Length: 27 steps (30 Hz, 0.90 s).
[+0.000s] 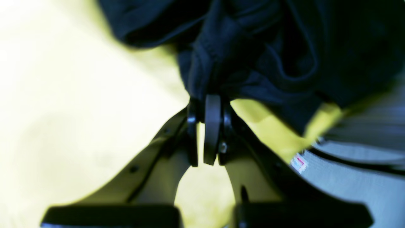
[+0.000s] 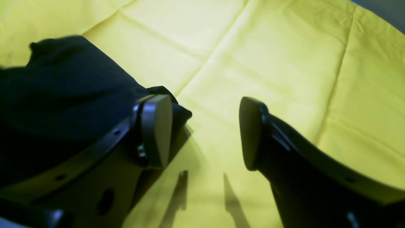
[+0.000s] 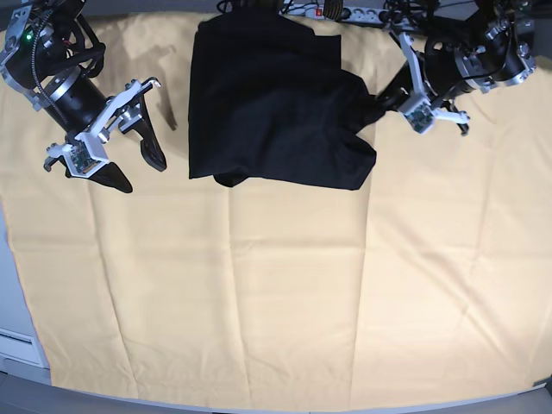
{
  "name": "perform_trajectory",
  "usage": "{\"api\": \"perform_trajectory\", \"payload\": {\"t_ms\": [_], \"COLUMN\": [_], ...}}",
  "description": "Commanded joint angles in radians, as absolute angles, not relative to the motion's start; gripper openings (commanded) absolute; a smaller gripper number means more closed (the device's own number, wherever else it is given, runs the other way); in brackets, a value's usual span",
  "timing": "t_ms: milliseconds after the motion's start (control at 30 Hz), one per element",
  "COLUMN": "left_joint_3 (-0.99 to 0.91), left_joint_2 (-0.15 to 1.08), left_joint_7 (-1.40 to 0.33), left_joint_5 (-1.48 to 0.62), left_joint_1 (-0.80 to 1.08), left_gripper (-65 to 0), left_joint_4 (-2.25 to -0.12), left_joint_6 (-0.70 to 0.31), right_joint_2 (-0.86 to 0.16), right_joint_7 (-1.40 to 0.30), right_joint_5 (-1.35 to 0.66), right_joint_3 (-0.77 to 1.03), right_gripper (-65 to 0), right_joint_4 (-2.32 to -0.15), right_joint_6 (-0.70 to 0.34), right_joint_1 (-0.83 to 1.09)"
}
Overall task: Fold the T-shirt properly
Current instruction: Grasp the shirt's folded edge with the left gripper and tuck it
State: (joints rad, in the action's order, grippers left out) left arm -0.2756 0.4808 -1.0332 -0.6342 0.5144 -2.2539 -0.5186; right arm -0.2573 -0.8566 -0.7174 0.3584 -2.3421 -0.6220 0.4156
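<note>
A: Left of base view first. What's the right arm doing?

B: Right gripper (image 3: 138,168) hangs over the yellow cloth (image 3: 276,293), jaws spread wide, nothing between them. In its wrist view the gap shows only cloth; one finger (image 2: 156,129) sits just beside a corner of the T-shirt (image 2: 63,95) (touching or not, can't tell).

A: Shirt position?

B: T-shirt (image 3: 276,108) lies on the cloth at the top middle of the worktop, bunched into a rough block, black, no print visible. Its left edge is close to the right gripper in the base view.

A: And the right side of the frame?

B: Left gripper (image 3: 388,102) is at the shirt's right edge, jaws pressed together and pinching a fold of the fabric. Wrist view confirms: the pads (image 1: 212,126) meet with the dark cloth of the T-shirt (image 1: 253,57) gathered at their tips (picture is blurred, so which part of the shirt, can't tell).

A: Anything else?

B: Power strip (image 3: 345,12) and cables along the top edge, behind the shirt.
</note>
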Motion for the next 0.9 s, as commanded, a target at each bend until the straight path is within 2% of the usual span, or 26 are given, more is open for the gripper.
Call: {"api": "perform_trajectory", "payload": {"t_ms": [0, 67, 200, 233, 267, 367, 433, 533, 700, 867], "left_joint_3": [-0.297, -0.322, -0.331, -0.331, -0.331, -0.331, -0.331, -0.331, -0.366, -0.449], "left_joint_2": [0.489, 0.484, 0.485, 0.485, 0.485, 0.485, 0.485, 0.479, 0.412, 0.305], "left_joint_7": [-1.023, -1.026, -1.048, -1.045, -1.034, -1.005, -0.987, -0.982, -0.922, -0.874], "left_joint_5": [-0.683, -0.762, -0.852, -0.858, -0.868, -0.933, -0.955, -0.884, -0.662, -0.651], "left_joint_1": [0.526, 0.544, 0.554, 0.553, 0.553, 0.553, 0.553, 0.548, 0.548, 0.545], "left_gripper": [-65.0, -65.0, -65.0, -62.3, -55.4, -27.4, -16.7, -15.8, -15.8, -15.8], "left_joint_4": [-2.271, -2.271, -2.272, -2.272, -2.272, -2.272, -2.272, -2.284, -2.353, -2.356], "left_joint_6": [-0.502, -0.493, -0.551, -0.562, -0.571, -0.595, -0.595, -0.570, -0.360, -0.277], "right_joint_2": [-0.266, -0.266, -0.266, -0.266, -0.266, -0.266, -0.266, -0.266, -0.266, -0.266], "right_joint_7": [-0.830, -0.830, -0.830, -0.830, -0.830, -0.830, -0.830, -0.830, -0.830, -0.831], "right_joint_5": [-0.735, -0.735, -0.735, -0.735, -0.735, -0.736, -0.735, -0.735, -0.762, -0.788], "right_joint_3": [0.366, 0.366, 0.366, 0.366, 0.366, 0.366, 0.366, 0.366, 0.366, 0.366], "right_gripper": [-29.3, -29.3, -29.3, -29.3, -29.3, -29.3, -29.3, -29.3, -29.3, -29.3], "right_joint_4": [-2.356, -2.356, -2.356, -2.356, -2.356, -2.356, -2.356, -2.356, -2.356, -2.356], "right_joint_6": [-0.624, -0.624, -0.624, -0.624, -0.624, -0.624, -0.624, -0.624, -0.624, -0.645], "right_joint_1": [0.413, 0.413, 0.413, 0.413, 0.413, 0.413, 0.413, 0.413, 0.413, 0.413]}}
